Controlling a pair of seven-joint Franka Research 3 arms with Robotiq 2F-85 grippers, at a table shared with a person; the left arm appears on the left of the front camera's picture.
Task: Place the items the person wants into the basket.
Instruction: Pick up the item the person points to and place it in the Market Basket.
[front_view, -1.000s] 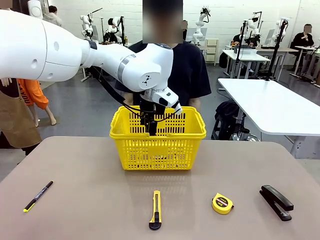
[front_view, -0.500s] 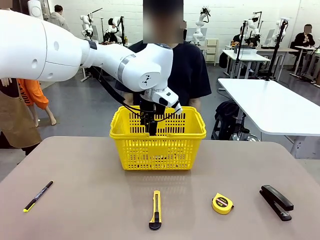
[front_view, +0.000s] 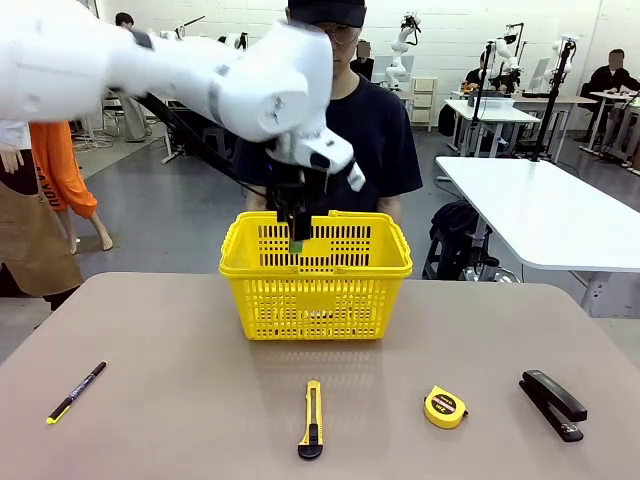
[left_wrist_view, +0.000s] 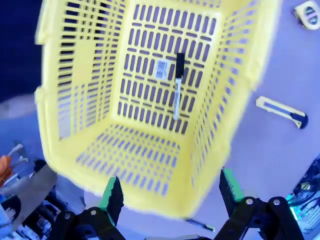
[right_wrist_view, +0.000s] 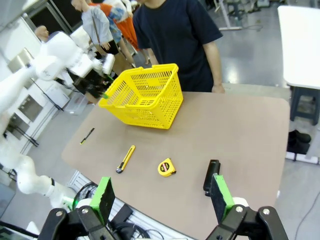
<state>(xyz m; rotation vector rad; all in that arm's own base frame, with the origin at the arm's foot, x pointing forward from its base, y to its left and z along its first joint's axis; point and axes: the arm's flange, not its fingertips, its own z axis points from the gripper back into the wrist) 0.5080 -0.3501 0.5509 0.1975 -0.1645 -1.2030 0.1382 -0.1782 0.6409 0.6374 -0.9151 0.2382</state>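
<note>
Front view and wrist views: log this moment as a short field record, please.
basket: on the table in front of the person, holds the marker
left gripper: open, empty, over the basket
right gripper: open, empty, high above the table
lying on table: tape measure, stapler, utility knife, pen

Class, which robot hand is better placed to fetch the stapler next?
Right: the stapler lies far to the robot's right, before the open right hand; the left hand hangs over the basket.
</note>
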